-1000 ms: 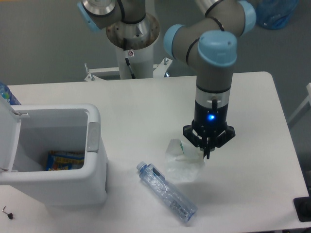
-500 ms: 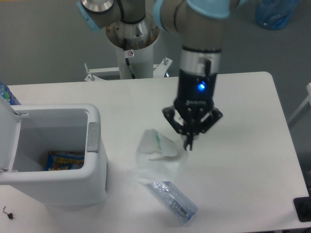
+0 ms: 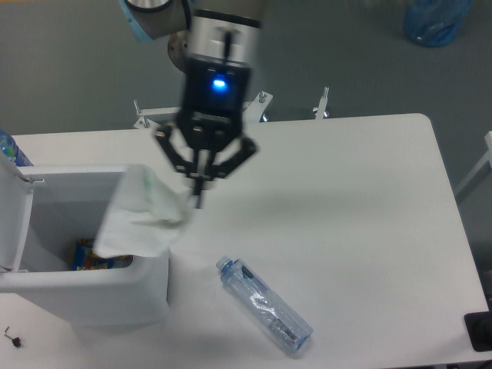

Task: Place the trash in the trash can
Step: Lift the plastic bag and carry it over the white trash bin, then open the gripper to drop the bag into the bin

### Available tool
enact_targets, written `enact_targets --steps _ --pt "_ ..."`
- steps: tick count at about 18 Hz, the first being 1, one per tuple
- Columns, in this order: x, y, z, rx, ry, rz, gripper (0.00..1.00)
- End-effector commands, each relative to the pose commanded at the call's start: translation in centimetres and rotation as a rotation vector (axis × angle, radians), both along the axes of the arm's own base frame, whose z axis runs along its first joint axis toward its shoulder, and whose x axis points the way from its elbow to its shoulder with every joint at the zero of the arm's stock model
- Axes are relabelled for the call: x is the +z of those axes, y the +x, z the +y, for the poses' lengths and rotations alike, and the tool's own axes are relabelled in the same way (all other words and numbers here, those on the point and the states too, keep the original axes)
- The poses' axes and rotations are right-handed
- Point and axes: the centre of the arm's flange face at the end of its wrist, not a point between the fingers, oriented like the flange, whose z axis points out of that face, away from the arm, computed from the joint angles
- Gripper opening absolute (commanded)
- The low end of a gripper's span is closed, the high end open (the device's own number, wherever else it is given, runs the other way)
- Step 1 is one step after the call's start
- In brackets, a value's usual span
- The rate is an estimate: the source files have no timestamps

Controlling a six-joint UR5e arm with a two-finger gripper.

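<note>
Trash in two pieces is what you have before you: a crumpled white paper wad [image 3: 138, 219] and a crushed clear bluish plastic bottle [image 3: 264, 305]. You can see the wad hanging in the air from the gripper [image 3: 197, 196], its soft, creased bulk spread over the right wall of the trash can [image 3: 84, 296] and partly over the open mouth; a faint green mark shows near its upper right, close to the pinch point. The jaws are closed tight on the wad's upper right corner, the fingertips drawn together to a point, while the dark linkage arms above splay outward and a blue light glows on the wrist. The bottle lies flat on the white counter [image 3: 361, 207] toward its front edge, right of the can and apart from it; its long axis runs diagonally, cap end pointing up-left toward the can, base end down-right toward the counter's front edge. Its walls look dented and glossy, with a bluish tint. The can is a white rectangular plastic bin with rounded corners standing at the counter's front left corner, its lid [image 3: 11, 223] swung up at the left and a grey panel partly hidden behind the wad. Inside, you can make out a blue and yellow wrapper [image 3: 86, 256] on the bottom.
</note>
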Motion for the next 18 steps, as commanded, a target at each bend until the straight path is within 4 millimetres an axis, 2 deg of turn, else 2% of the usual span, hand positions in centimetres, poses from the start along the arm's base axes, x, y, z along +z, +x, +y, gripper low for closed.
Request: enact_targets --steps 1,3,4,6,7,10,11,13,15,16,18 --pt "-0.5 1.5 0.6 -0.027 -0.007 -0.004 0.0" --pt "-1.5 2.6 1.1 -0.05 -0.02 -0.012 0.01" --pt "-2.2 3.2 1.2 -0.07 -0.029 -0.013 0.08" --pt "-2.9 3.7 1.3 -0.076 -0.038 -0.02 0.14" --pt "-3.1 3.7 1.3 -0.077 -0.041 -0.021 0.25" --pt "-3.0 3.4 1.4 -0.09 -0.04 0.007 0.86" --pt "-2.9 3.5 1.3 -0.093 -0.043 0.017 0.97" --pt "-2.9 3.5 1.1 -0.078 -0.048 0.012 1.0" --pt "-3.0 2.7 1.0 -0.054 -0.05 -0.002 1.0" --pt "-3.0 1.6 0.6 -0.023 -0.05 -0.012 1.0" --pt "-3.4 -2.1 -0.7 0.055 -0.053 -0.03 1.0"
